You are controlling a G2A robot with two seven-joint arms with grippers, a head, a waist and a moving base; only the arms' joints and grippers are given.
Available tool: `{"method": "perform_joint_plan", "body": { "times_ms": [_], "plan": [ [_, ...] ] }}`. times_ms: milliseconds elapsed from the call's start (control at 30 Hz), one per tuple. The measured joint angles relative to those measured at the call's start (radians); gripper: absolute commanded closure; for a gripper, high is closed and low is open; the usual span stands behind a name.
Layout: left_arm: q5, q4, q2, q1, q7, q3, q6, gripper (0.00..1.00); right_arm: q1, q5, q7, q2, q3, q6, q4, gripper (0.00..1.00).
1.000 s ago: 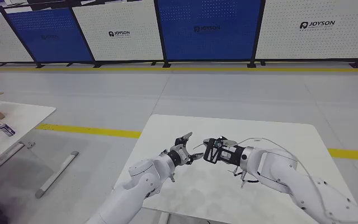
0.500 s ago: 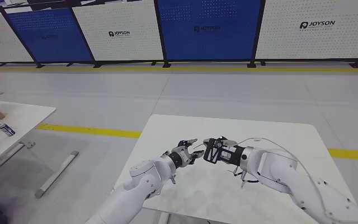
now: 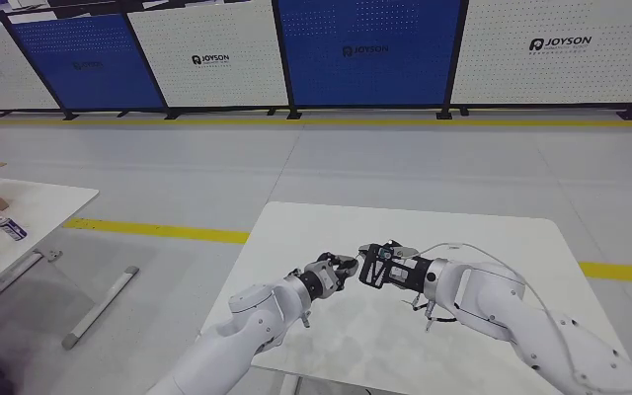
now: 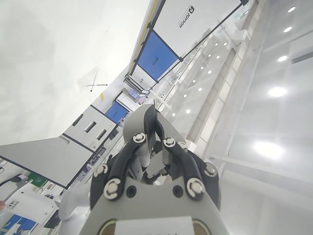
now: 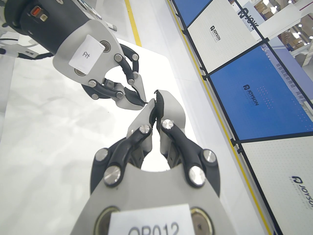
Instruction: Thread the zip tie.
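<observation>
Above the middle of the white table (image 3: 494, 237), my two grippers meet tip to tip. The zip tie (image 5: 156, 91) is a thin black strip, mostly hidden between the pads. My right gripper (image 5: 155, 100) is shut on it, and a short black end pokes out past its tips. My left gripper (image 5: 142, 101) is shut too, pinching a thin black tip (image 5: 145, 103) right beside the right fingertips. From above, the left gripper (image 3: 347, 263) and right gripper (image 3: 363, 267) nearly touch. The left gripper (image 4: 154, 113) is nearly level with a sliver of the tie (image 4: 154, 102) sticking out.
The table's near edge runs just below the arms and its far edge lies toward the yellow floor line (image 3: 148, 230). A second white table (image 3: 44, 207) stands at the far left. A thin white cable (image 3: 464, 247) loops off the right arm.
The left gripper's fingers were spread apart a second ago. They have closed onto the zip tie beside the right gripper's tips. The right arm has not moved.
</observation>
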Motion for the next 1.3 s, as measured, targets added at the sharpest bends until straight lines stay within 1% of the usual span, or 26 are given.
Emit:
{"method": "perform_joint_plan", "body": {
  "times_ms": [67, 133, 167, 200, 233, 267, 433, 567, 700, 800, 833, 900, 933, 1000, 1033, 1133, 1233, 1300],
  "plan": [
    [0.001, -0.002, 0.003, 0.000, -0.001, 0.001, 0.000, 1.00, -0.002, 0.000, -0.001, 0.000, 0.001, 0.001, 0.000, 1.00],
    [0.003, -0.004, 0.005, 0.000, -0.003, 0.002, 0.000, 1.00, -0.016, -0.007, -0.005, -0.001, 0.010, 0.004, -0.001, 1.00],
    [0.005, -0.004, 0.007, 0.000, -0.004, 0.002, 0.000, 1.00, -0.022, -0.009, -0.005, -0.002, 0.016, 0.003, -0.001, 0.87],
    [0.007, -0.005, 0.007, 0.000, -0.005, 0.002, 0.000, 1.00, -0.026, -0.011, -0.004, -0.002, 0.022, 0.001, -0.002, 0.53],
    [0.008, -0.004, 0.009, 0.000, -0.006, 0.003, 0.000, 1.00, -0.033, -0.012, -0.003, -0.002, 0.030, 0.000, -0.005, 0.29],
    [0.009, -0.004, 0.009, 0.000, -0.006, 0.004, 0.000, 1.00, -0.037, -0.014, -0.002, -0.003, 0.036, 0.000, -0.007, 0.00],
    [0.019, 0.000, 0.013, -0.004, -0.009, 0.010, 0.000, 1.00, -0.058, -0.018, 0.000, -0.002, 0.063, 0.000, -0.019, 0.00],
    [0.048, 0.009, 0.014, -0.011, -0.003, 0.020, -0.001, 1.00, -0.086, -0.006, -0.037, 0.002, 0.104, 0.008, -0.019, 0.00],
    [0.125, 0.027, 0.009, -0.021, 0.016, 0.041, -0.033, 1.00, -0.131, 0.036, -0.056, 0.007, 0.158, 0.044, -0.013, 0.00],
    [0.212, 0.039, 0.003, -0.025, 0.032, 0.063, -0.085, 1.00, -0.166, 0.105, -0.049, 0.010, 0.200, 0.058, -0.005, 0.00],
    [0.259, 0.043, 0.001, -0.025, 0.039, 0.074, -0.112, 1.00, -0.178, 0.142, -0.041, 0.011, 0.216, 0.058, 0.002, 0.00],
    [0.329, 0.051, -0.003, -0.024, 0.048, 0.092, -0.152, 1.00, -0.194, 0.208, -0.022, 0.011, 0.238, 0.058, 0.014, 0.00],
    [0.382, 0.057, -0.006, -0.024, 0.057, 0.105, -0.183, 1.00, -0.205, 0.269, -0.011, 0.009, 0.252, 0.056, 0.025, 0.00],
    [0.458, 0.070, -0.012, -0.023, 0.075, 0.128, -0.234, 1.00, -0.215, 0.374, 0.007, 0.005, 0.272, 0.042, 0.049, 0.00],
    [0.501, 0.081, -0.017, -0.024, 0.084, 0.143, -0.262, 1.00, -0.219, 0.445, 0.018, 0.002, 0.282, 0.026, 0.068, 0.00],
    [0.578, 0.112, -0.027, -0.033, 0.098, 0.173, -0.298, 1.00, -0.215, 0.568, 0.055, -0.007, 0.292, -0.001, 0.112, 0.00],
    [0.651, 0.143, -0.036, -0.044, 0.107, 0.193, -0.317, 1.00, -0.205, 0.613, 0.083, -0.018, 0.287, 0.001, 0.140, 0.00],
    [0.690, 0.159, -0.041, -0.047, 0.116, 0.201, -0.335, 1.00, -0.202, 0.617, 0.085, -0.021, 0.287, 0.005, 0.150, 0.00]
  ]
}}
